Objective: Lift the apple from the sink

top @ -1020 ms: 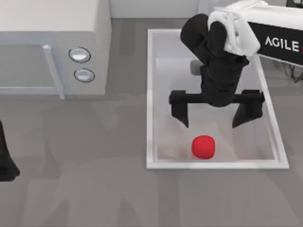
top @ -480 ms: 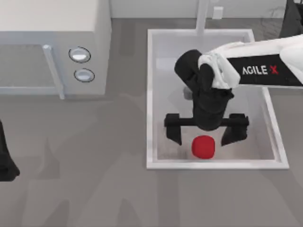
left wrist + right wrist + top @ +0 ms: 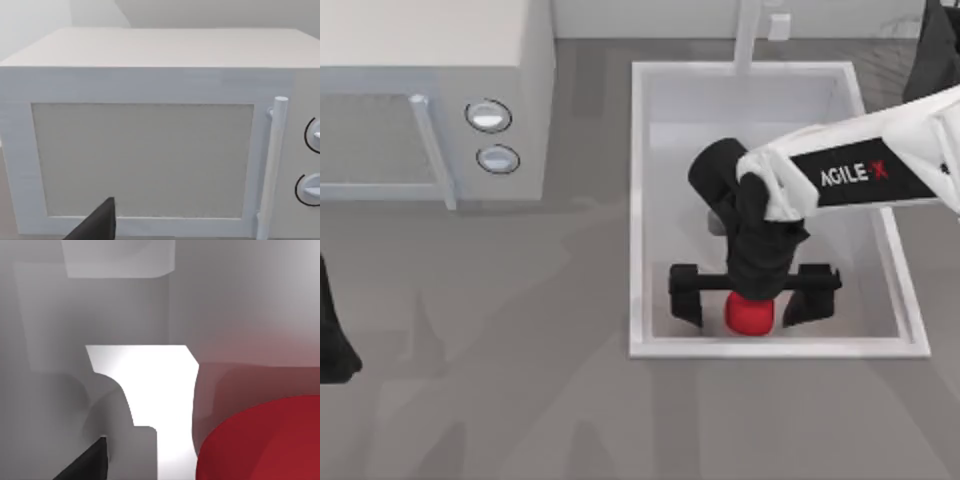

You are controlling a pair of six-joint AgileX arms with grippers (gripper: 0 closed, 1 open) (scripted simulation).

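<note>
Grey worktop (image 3: 520, 400) carries a microwave (image 3: 430, 100) and the sink (image 3: 638, 200). The apple (image 3: 748, 318) lies near the sink's front wall. Right tool (image 3: 752, 312) straddles it, spread wide, fingers (image 3: 686, 300) apart from it. Left tool (image 3: 332, 340) is parked at the left edge.

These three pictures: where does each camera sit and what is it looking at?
Top view: above the table, looking down at the sink, apple and microwave; right pincer open astride the apple, left arm parked at the left edge.
Left wrist view: on the left arm, facing the microwave.
Right wrist view: on the right arm, inside the sink, close to the apple.
Shared: the apple; the microwave.
</note>
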